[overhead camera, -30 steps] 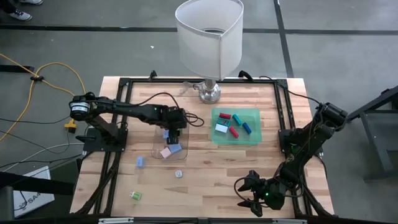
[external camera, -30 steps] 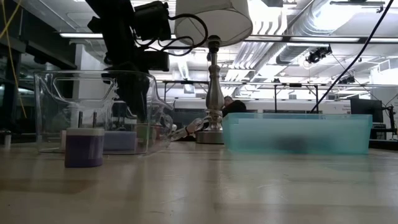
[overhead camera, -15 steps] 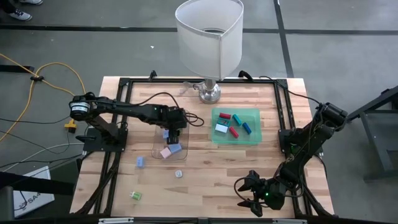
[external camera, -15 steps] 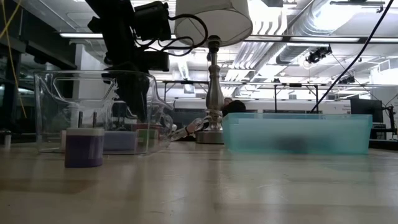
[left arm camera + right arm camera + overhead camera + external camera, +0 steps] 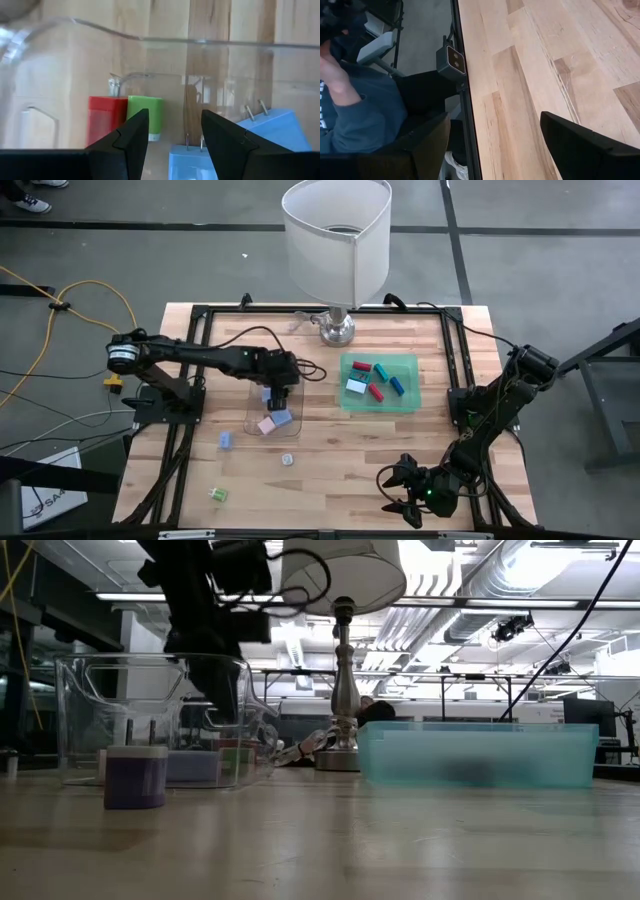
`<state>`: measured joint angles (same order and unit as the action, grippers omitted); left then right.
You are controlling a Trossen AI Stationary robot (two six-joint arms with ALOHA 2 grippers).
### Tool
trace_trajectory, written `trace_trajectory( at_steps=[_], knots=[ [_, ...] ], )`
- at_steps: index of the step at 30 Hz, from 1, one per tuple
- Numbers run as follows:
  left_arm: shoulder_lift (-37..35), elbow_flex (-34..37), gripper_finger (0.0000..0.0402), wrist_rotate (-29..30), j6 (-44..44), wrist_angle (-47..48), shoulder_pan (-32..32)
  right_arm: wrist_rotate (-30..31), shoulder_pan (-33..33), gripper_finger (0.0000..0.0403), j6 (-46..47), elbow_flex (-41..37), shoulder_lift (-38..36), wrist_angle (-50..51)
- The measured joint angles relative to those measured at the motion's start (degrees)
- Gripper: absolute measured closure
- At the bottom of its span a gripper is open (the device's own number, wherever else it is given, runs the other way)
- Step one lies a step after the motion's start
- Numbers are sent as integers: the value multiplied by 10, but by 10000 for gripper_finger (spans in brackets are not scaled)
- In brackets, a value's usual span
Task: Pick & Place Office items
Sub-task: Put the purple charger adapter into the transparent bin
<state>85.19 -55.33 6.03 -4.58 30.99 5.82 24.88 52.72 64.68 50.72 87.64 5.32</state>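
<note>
Overhead, left claw hovers inside clear tray rim.

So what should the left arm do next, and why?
Probably lift clear: the left end effector hangs open and empty over the clear plastic rectangular tray, pieces already inside, while a pale blue block waits on the table.

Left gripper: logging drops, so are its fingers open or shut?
Open. The left gripper hangs over the clear tray, fingers apart with nothing between them.
</note>
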Motion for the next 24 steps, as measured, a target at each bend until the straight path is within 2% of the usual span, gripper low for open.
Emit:
trace_trajectory(
  at_steps=[6, 13, 20, 24],
  knots=[
    [-64, 0, 228, 4, -16, 4, -19, 0, 0, 105, 0, 0, 0, 0],
    [-132, 0, 228, 47, -9, 4, -100, 0, 0, 105, 0, 0, 0, 0],
    [-142, -32, 228, 129, 36, 11, -195, 0, 0, 105, 0, 0, 0, 0],
    [-129, -62, 228, 142, 77, 23, -235, 0, 0, 105, 0, 0, 0, 0]
  ],
)
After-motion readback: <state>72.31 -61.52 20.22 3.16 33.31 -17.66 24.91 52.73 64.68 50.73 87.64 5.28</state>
